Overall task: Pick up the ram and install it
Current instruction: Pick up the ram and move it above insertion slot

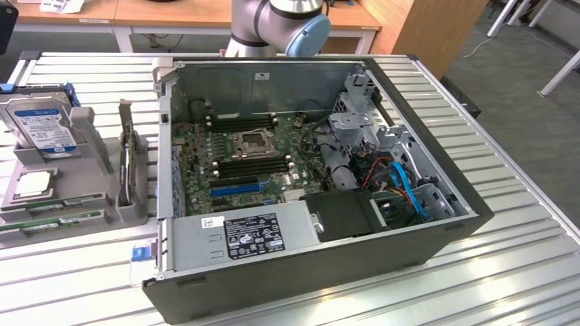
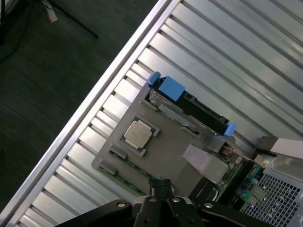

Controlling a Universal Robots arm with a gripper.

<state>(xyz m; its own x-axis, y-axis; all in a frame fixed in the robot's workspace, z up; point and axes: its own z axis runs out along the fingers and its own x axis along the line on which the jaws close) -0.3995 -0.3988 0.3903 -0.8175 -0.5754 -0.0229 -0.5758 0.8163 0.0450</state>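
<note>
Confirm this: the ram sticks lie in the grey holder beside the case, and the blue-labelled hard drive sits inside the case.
Wrong on the hard drive: it stands in the same grey holder, outside the case, as the exterior view shows. The ram sticks do lie in that holder.

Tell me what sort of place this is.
Likely a lab or workshop for computer assembly: an open computer case on a slatted metal table, a hard drive in a grey holder.
</note>
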